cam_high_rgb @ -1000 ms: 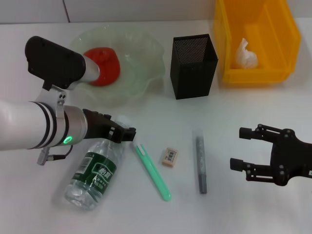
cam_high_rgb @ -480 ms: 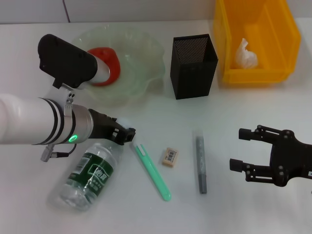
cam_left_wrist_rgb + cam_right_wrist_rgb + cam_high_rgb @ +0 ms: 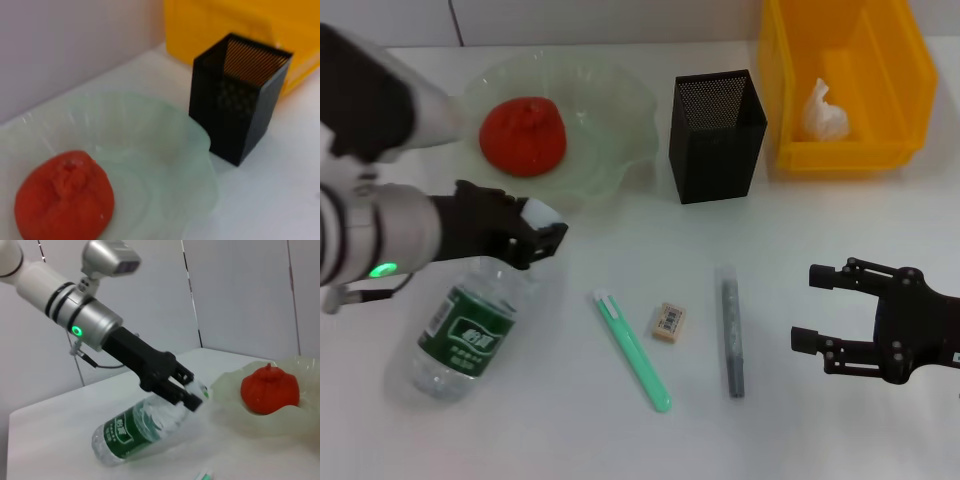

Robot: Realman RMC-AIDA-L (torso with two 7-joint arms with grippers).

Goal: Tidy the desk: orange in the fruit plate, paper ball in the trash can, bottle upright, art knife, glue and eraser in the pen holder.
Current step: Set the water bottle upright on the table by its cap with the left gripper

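Near the table's left edge, the bottle (image 3: 460,330) is clamped at the neck by the left gripper (image 3: 535,235), base down and body tilted, presumably for uprighting. Right gripper (image 3: 825,310) is held spread at the right edge.

From my left wrist camera I see the orange (image 3: 64,197) sitting inside the fruit plate (image 3: 170,165), resting on the glass well in from the wavy rim. Its bumpy top with a small dimple faces up. Just beside the plate's ruffled edge stands the pen holder (image 3: 235,100), upright on the white desk (image 3: 280,195), its open mouth showing only mesh walls inside; I cannot tell whether plate and holder touch. Behind the holder, toward the desk's back edge, the trash can (image 3: 235,25) shows as a yellow wall. A pale wall (image 3: 65,45) rises behind the plate.
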